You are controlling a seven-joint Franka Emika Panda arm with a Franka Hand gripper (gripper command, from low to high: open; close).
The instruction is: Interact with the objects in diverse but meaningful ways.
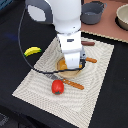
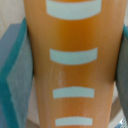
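Golden-yellow bread loaf point(image 2: 72, 64) sits gripped between the jaws, down on the mat point(image 1: 95, 75); banana point(image 1: 32, 51) and tomato point(image 1: 58, 86) lie untouched.

A placemat point(image 1: 85, 92) lies on the desk point(image 1: 112, 100). Near its middle sits the bread loaf point(image 1: 70, 71), with the gripper point(image 1: 73, 64) directly above it. The tomato point(image 1: 58, 86) rests on the mat nearer the camera, an orange-handled knife point(image 1: 75, 84) just beside it. The banana point(image 1: 32, 51) lies off the mat at the exterior view's left. Two pots point(image 1: 93, 12) stand behind, at the exterior view's right.
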